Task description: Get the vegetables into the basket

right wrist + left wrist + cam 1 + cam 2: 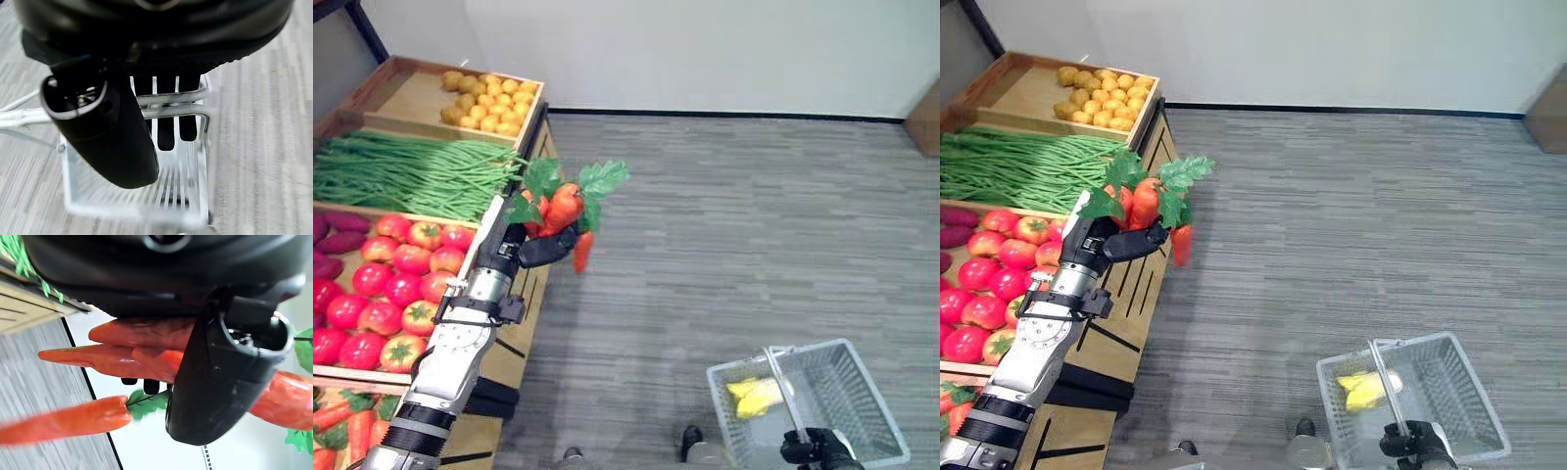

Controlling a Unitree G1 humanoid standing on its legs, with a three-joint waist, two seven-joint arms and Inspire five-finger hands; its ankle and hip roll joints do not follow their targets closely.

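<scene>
Already the bunch of carrots point(563, 211) is off the produce stand, clamped in the left hand point(540, 247), whose dark fingers and thumb curl round the orange roots; it hangs in the air just past the right edge of the stand, above the carpet and well apart from the basket point(862, 431). The carrots look like glossy moulded imitations, smooth tapered cones with stiff, flat green leaves fanned out on top, and one root dangles lower than the rest. The basket is a pale slotted plastic box with a thin metal handle point(166, 100), and the right hand point(815, 446) is curled round that handle, holding it at the near right. Something yellow point(754, 396), lumpy and soft-edged, already lies on the basket floor, so the job seems to be partly done; the carrots have yet to cross over and drop in. To the left, the wooden crates point(524, 98) hold shiny red tomatoes point(396, 289), a sheaf of long thin green beans point(411, 171), small knobbly yellow potatoes point(489, 98), dark purple sweet potatoes point(335, 240) and more carrots in the nearest crate point(333, 431). The floor point(734, 215) is grey ribbed carpet.
</scene>
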